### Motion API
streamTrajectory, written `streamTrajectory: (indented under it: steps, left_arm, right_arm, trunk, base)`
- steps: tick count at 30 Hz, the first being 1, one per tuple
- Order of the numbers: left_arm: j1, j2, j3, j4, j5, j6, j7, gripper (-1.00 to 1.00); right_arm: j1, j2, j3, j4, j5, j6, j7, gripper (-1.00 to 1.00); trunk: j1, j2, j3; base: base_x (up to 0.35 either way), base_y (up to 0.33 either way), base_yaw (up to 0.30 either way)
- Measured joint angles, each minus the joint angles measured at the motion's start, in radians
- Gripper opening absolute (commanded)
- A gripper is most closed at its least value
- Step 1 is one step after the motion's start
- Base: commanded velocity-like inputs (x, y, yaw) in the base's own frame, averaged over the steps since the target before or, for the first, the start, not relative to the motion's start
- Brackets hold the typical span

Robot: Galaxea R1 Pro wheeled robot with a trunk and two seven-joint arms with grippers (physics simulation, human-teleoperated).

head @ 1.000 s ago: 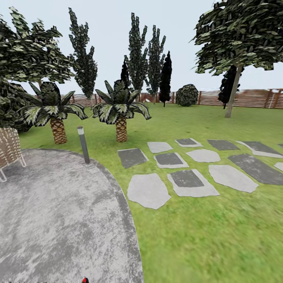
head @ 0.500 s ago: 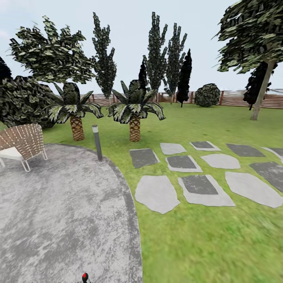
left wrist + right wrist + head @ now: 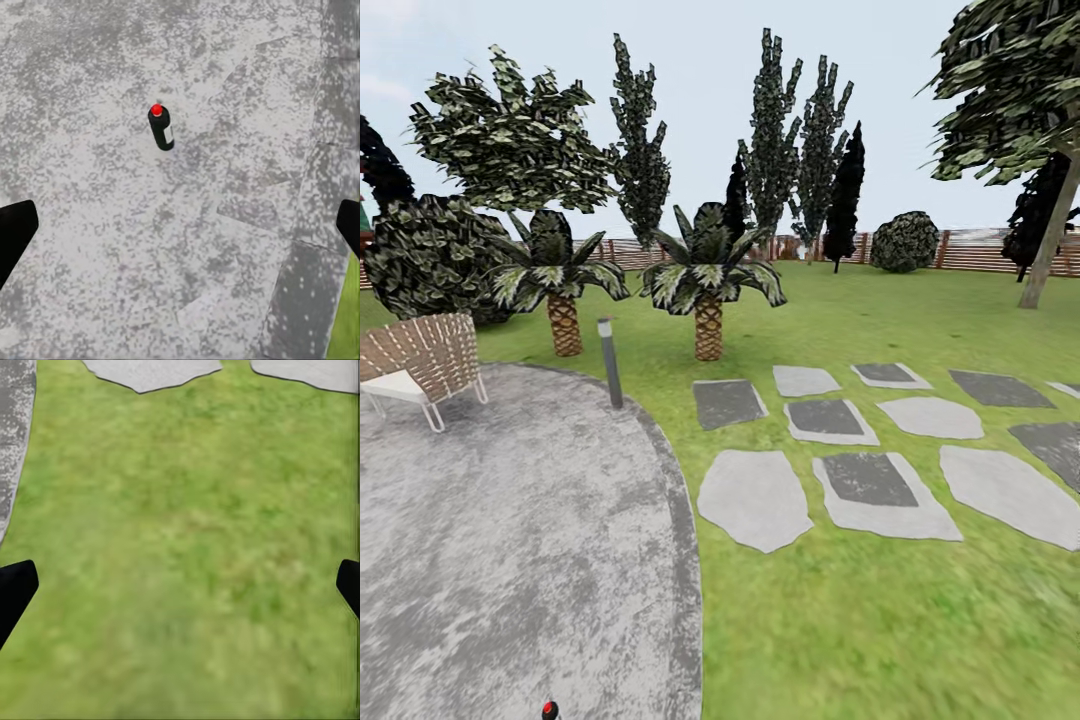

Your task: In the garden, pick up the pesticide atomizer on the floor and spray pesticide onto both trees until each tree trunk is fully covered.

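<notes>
A: Atomizer (image 3: 160, 127) stands upright on the grey paving (image 3: 90, 247), ahead of the left gripper (image 3: 180, 229), fingers spread wide, empty

B: Looks light, rigid, slick; best gripped mid-body, below the red top. Right gripper (image 3: 180, 589) spread too, over grass (image 3: 187, 547)

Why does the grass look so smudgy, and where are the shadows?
Head view: near grass is smeared, trees blocky, no cast shadows, flat light. Left wrist view: bottle sharp on grainy paving. Right wrist view: grass soft and blurry.
</notes>
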Motion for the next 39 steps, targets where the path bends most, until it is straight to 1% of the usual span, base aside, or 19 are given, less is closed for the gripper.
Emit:
streamTrajectory:
  steps: [9,17,25,34,38,39]
  left_arm:
    - [0.000,0.001,0.000,0.000,-0.001,0.000,0.000,1.00]
    - [0.000,0.002,0.001,0.000,-0.002,0.000,0.001,1.00]
    - [0.000,0.013,0.002,-0.001,0.003,0.000,0.001,1.00]
    - [-0.007,0.015,0.002,0.000,0.002,0.004,0.000,1.00]
    - [-0.030,0.036,0.002,-0.004,0.003,0.012,0.001,1.00]
    - [-0.058,0.049,0.001,-0.009,0.001,0.016,0.000,1.00]
  right_arm:
    - [0.000,0.000,-0.001,-0.002,-0.001,0.000,0.000,1.00]
    - [0.000,0.000,0.000,-0.003,-0.001,0.000,0.000,1.00]
    - [0.000,0.002,0.000,-0.002,-0.001,0.000,0.000,1.00]
    - [0.000,0.002,0.000,-0.002,-0.002,0.000,-0.001,1.00]
    - [0.000,0.002,0.000,-0.001,-0.005,0.000,-0.002,1.00]
    - [0.000,0.002,0.000,-0.001,-0.006,0.000,-0.003,1.00]
  trunk:
    - [0.000,0.000,0.000]
    - [0.000,0.000,0.000]
    - [0.000,0.000,-0.002]
    - [0.000,0.000,-0.006]
    - [0.000,0.000,-0.007]
    - [0.000,0.000,-0.007]
  base:
    - [0.086,-0.262,0.000]
    - [0.015,-0.044,0.018]
    - [0.000,-0.001,0.233]
    - [0.000,0.000,0.269]
    - [0.000,0.000,0.270]
    - [0.000,0.000,0.270]
